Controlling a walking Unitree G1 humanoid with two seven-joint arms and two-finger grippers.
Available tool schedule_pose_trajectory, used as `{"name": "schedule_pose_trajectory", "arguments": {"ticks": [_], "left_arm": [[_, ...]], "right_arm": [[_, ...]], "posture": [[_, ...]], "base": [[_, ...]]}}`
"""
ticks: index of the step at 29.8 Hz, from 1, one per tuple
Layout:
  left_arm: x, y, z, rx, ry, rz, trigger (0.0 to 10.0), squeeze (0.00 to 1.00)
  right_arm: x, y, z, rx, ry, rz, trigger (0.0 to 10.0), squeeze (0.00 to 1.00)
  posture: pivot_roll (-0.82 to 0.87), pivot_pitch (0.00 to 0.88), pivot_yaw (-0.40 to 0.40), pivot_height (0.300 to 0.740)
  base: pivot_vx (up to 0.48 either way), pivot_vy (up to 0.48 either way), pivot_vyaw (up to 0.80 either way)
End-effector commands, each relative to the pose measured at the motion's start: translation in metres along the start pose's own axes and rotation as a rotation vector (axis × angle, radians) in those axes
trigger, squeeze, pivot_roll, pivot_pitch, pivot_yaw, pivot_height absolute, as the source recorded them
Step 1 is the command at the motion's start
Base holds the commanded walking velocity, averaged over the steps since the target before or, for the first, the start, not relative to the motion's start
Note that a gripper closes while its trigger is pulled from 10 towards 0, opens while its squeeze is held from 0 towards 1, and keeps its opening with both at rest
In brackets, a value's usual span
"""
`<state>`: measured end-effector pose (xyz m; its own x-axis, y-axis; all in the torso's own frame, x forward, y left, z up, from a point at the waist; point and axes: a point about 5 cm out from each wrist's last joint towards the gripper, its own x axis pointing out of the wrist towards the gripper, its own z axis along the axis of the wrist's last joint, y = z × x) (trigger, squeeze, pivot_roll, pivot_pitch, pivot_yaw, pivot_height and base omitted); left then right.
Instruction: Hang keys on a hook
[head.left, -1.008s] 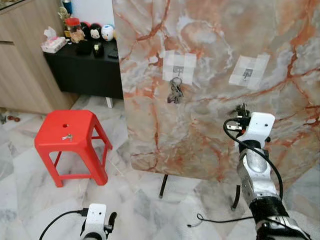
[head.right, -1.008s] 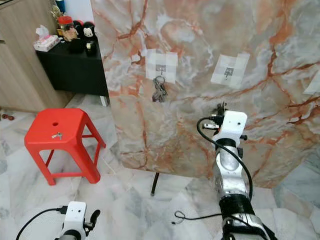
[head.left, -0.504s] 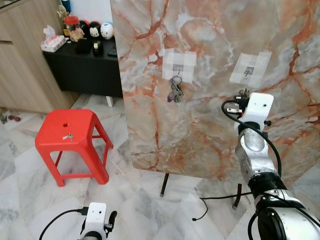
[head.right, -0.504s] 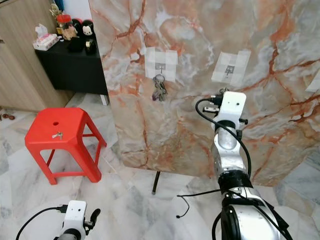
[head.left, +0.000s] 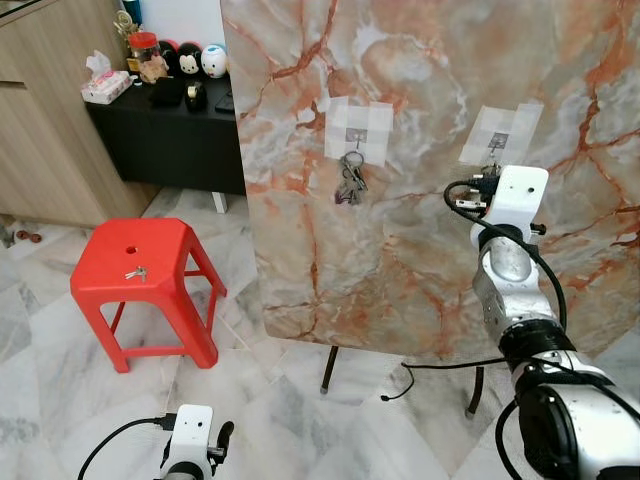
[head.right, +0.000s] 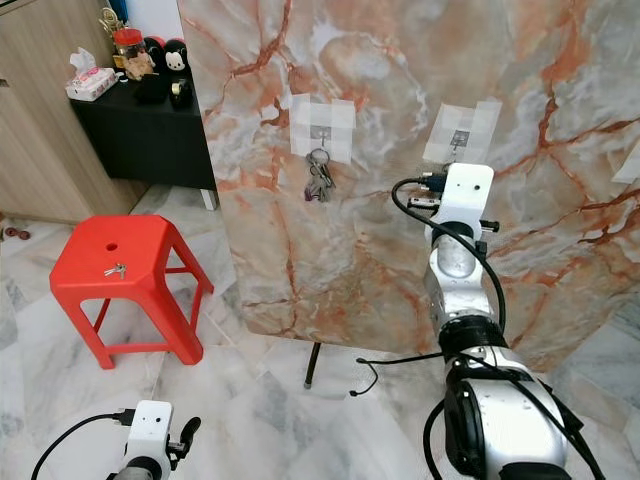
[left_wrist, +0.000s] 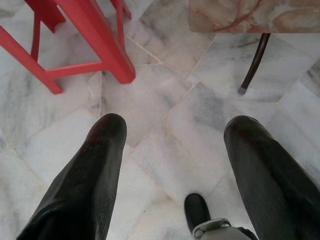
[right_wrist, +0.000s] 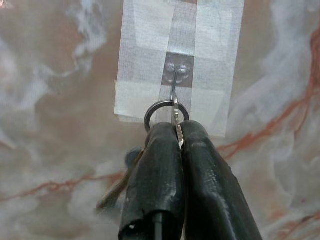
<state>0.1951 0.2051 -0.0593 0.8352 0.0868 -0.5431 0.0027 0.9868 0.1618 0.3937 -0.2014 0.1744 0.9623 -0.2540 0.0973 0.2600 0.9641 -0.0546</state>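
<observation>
In the head views, the right tool (head.left: 487, 178) is held up against the big pink and orange marble board (head.left: 420, 90), just under the right taped square with a small metal hook (head.left: 497, 137). A second bunch of grey metal keys (head.left: 349, 183) is seen hanging from the left taped hook (head.left: 356, 135) on the same board. A small bunch of keys is seen lying on the red plastic stool (head.left: 140, 280). A black desk (head.left: 170, 125) with toys stands behind it. The left tool (head.left: 222, 442) hangs low over the white marble floor (head.left: 60, 400).

In the left wrist view, the left tool (left_wrist: 175, 150) is spread wide with nothing between its black fingers (left_wrist: 95, 170), and the floor and the stool's red legs are seen beyond.

In the right wrist view, the right tool (right_wrist: 179, 137) is clenched on a round silver key ring (right_wrist: 162, 112). The ring sticks out past the fingertips and touches the thin hook (right_wrist: 174, 82) on the white tape. A blurry key hangs beside the fingers.
</observation>
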Motion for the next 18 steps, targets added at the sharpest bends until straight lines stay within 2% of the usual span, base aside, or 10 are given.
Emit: {"name": "schedule_pose_trajectory", "arguments": {"ticks": [1, 18], "left_arm": [[0.0, 0.001, -0.002, 0.001, 0.014, -0.001, 10.0, 0.0], [0.0, 0.003, -0.002, 0.01, 0.02, -0.005, 10.0, 0.0]], "right_arm": [[0.005, -0.003, 0.007, -0.001, -0.005, -0.007, 10.0, 0.0], [0.014, -0.001, 0.022, -0.013, 0.001, -0.008, 10.0, 0.0]], "posture": [[-0.02, 0.058, -0.042, 0.74], [-0.01, 0.057, -0.038, 0.74]], "base": [[0.0, 0.0, 0.0], [0.0, 0.0, 0.0]]}}
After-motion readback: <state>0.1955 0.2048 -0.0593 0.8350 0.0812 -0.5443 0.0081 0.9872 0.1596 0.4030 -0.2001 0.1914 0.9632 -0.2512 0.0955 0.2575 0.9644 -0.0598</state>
